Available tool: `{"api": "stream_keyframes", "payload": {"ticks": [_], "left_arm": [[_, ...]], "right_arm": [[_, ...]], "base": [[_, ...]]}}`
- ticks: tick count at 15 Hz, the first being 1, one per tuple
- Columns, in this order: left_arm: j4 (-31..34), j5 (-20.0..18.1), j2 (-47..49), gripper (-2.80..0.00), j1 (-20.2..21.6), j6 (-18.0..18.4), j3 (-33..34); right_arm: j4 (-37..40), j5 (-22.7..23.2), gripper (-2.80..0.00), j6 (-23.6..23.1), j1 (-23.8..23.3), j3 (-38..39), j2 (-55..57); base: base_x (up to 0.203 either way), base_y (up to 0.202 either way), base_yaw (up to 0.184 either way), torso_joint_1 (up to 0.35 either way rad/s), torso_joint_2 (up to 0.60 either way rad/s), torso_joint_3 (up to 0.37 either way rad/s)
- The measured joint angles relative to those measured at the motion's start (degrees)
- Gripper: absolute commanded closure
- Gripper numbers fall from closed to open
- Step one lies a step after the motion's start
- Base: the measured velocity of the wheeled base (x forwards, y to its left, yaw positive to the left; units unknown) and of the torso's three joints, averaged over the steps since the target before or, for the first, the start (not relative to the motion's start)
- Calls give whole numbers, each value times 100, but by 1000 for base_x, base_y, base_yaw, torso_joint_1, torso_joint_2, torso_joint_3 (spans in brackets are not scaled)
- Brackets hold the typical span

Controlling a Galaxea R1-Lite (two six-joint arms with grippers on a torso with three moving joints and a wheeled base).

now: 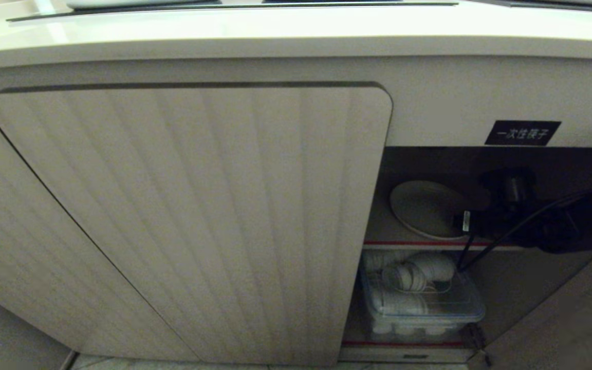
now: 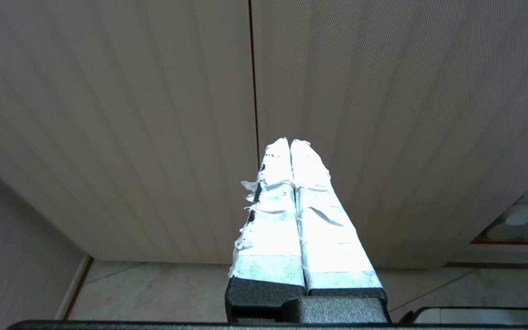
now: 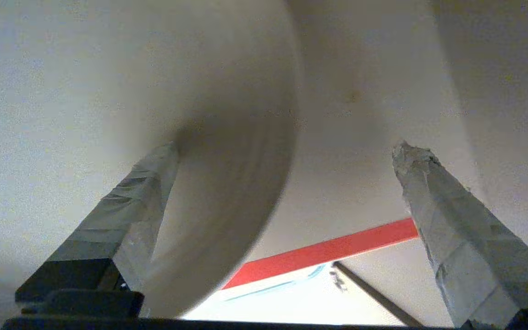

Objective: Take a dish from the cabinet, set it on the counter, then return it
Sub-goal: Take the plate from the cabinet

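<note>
One dish (image 1: 422, 208), round, plain cream, matte, lying on the cabinet (image 1: 198, 205) inner shelf, my right gripper (image 3: 287, 174) reaching in, jaws spread wide astride its rim, perhaps touching, left gripper (image 2: 290, 143) closed.

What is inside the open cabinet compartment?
Upper shelf: the dish, with the right gripper at it. Below: a clear container of white items. The gripper hides the rest.

Closed ribbed door (image 1: 188, 216) left; open shelf bay right, dish (image 1: 422, 208) inside.
</note>
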Motion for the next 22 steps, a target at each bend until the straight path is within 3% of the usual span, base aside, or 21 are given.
{"api": "stream_keyframes", "payload": {"ticks": [22], "left_arm": [[0, 0, 0, 0, 0, -2, 0]], "right_arm": [[358, 228, -280, 6, -77, -190, -2]], "base": [[0, 0, 0, 0, 0, 0]]}}
